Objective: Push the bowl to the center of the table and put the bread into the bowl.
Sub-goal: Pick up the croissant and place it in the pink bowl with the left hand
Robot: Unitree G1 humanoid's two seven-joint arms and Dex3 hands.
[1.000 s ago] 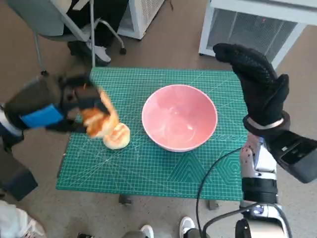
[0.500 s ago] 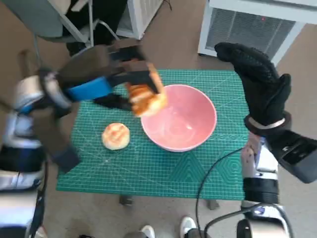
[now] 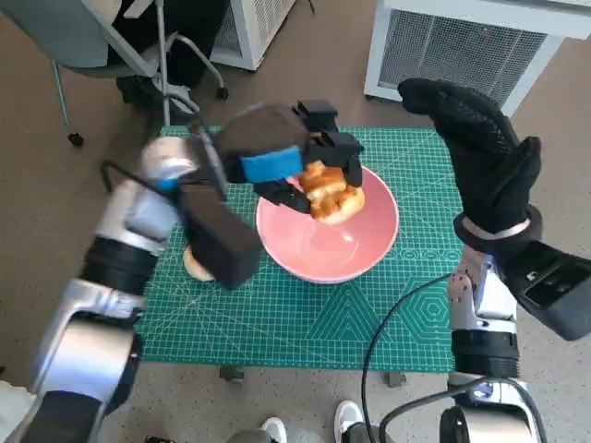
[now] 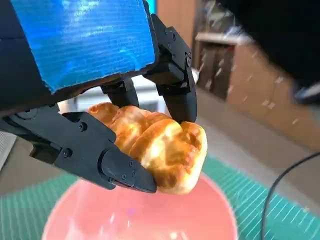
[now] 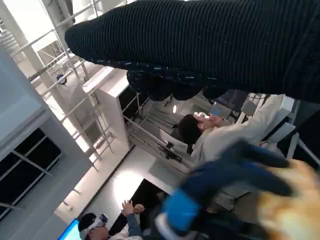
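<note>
Left hand (image 3: 295, 166) has a solid grip on a golden, twisted bread roll (image 3: 331, 192), black fingers (image 4: 115, 162) clamped on both sides of it, and it's hanging right over the pink bowl (image 3: 369, 242). The wrist cam shows the roll above the bowl's inside, not touching it. The bowl sits on the green cutting mat (image 3: 305, 318), toward the right of the mat's middle. A second round bun (image 3: 193, 265) lies on the mat left of the bowl, mostly hidden behind the left forearm. Right hand (image 3: 480, 161) is raised beside the table's right edge, gloved fingers spread, holding nothing. A white grille unit (image 3: 462, 46) stands beyond the table.
</note>
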